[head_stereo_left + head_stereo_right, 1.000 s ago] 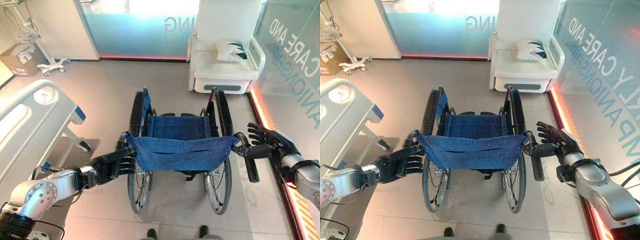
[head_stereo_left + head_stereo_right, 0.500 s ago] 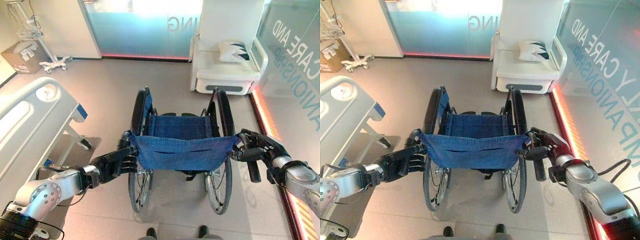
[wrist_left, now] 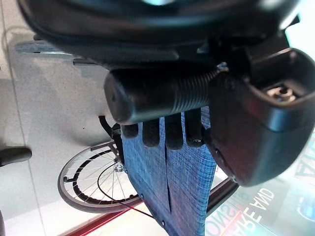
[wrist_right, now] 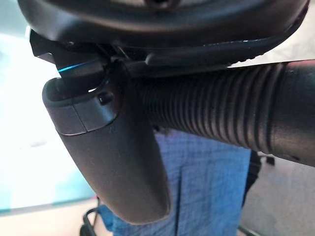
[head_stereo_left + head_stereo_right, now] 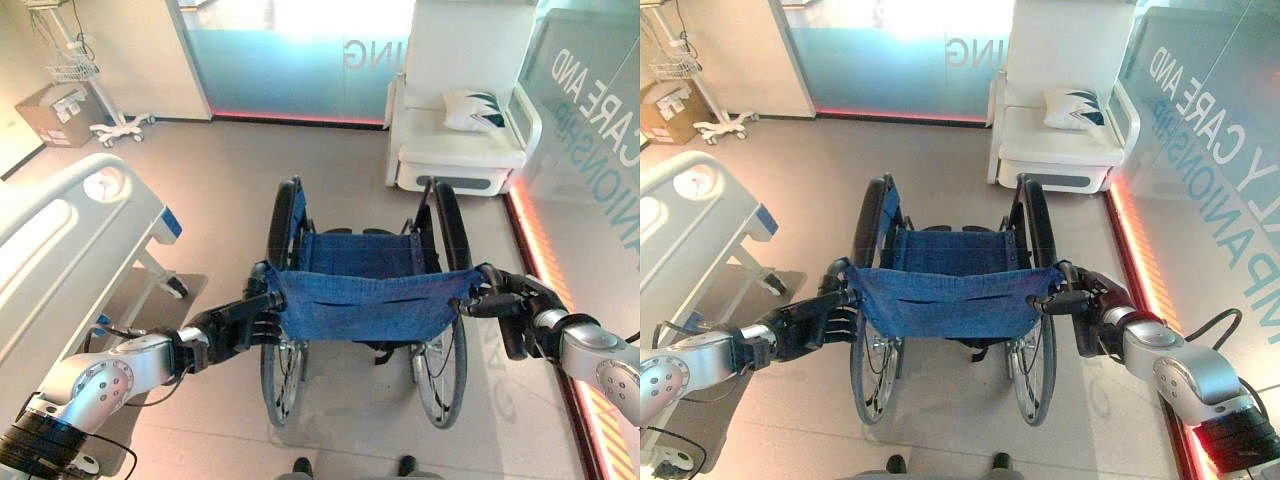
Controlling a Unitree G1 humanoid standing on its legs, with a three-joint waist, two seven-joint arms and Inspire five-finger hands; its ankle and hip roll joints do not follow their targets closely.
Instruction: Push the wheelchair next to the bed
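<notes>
At frame centre, the left hand [image 5: 238, 322] curls round a push handle of the blue-seated wheelchair [image 5: 362, 300], the right hand still open at the other; bed [image 5: 60, 235] at left.

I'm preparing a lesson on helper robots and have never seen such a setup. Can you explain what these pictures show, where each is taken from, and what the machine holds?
This is a humanoid robot. Two pictures come from cameras in its head, looking down; two come from cameras on its wrists, very close up. In front stands a wheelchair with a blue fabric back. The left hand grips the left push handle, and the right hand is open against the ribbed right push handle. A hospital bed stands to the left, a white armchair with a cushion beyond.
</notes>
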